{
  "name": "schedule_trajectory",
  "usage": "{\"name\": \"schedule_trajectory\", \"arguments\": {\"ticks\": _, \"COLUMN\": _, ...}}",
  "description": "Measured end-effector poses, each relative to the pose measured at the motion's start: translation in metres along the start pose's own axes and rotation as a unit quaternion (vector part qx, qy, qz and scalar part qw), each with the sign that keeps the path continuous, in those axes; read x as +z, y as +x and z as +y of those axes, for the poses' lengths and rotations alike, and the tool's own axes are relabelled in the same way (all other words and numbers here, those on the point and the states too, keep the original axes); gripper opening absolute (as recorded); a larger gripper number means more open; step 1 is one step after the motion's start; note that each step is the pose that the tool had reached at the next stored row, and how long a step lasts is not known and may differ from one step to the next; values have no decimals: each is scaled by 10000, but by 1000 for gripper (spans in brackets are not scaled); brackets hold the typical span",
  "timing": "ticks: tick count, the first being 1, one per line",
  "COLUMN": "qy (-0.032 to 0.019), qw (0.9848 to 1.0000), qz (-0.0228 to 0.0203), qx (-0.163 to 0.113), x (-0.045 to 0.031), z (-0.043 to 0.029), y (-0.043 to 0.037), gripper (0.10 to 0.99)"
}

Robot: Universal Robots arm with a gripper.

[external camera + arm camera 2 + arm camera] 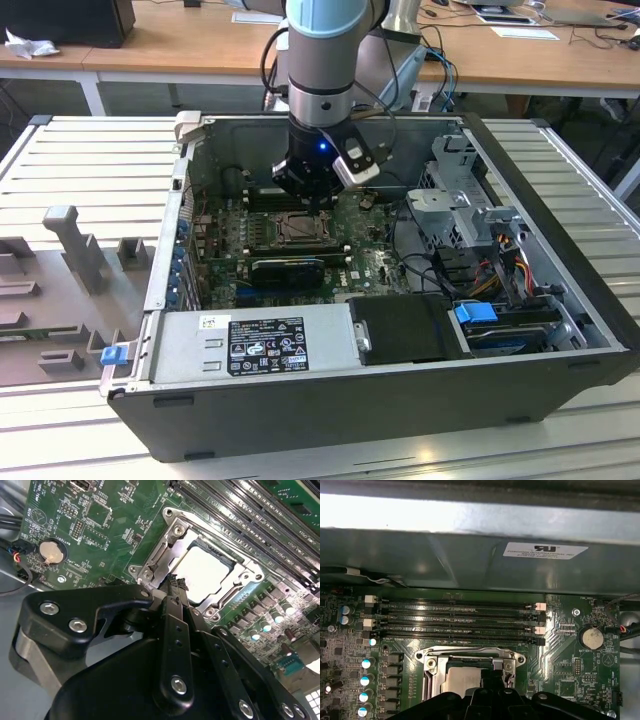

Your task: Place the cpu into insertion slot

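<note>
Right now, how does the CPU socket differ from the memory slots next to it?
The socket is square with a shiny metal frame; the memory slots are long, narrow and black. The socket holds a pale silver chip; the memory slots look empty. The socket is a single unit; the memory slots run in parallel rows. Both sit on the green board.

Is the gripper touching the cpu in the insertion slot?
Cannot tell. In the second wrist view the gripper overlaps the edge of the cpu lying in the insertion slot, hiding any contact or gap.
</note>
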State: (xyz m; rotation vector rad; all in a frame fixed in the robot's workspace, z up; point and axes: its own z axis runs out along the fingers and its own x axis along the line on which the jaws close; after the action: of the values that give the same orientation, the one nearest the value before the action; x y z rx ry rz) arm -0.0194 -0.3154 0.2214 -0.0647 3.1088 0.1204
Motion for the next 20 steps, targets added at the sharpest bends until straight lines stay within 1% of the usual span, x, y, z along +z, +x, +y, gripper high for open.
{"name": "schedule_trajectory", "arguments": {"ticks": 20, "qy": 0, "qw": 10000, "qz": 0, "qx": 0, "x": -5, "z": -71, "y": 3, "gripper": 106}}
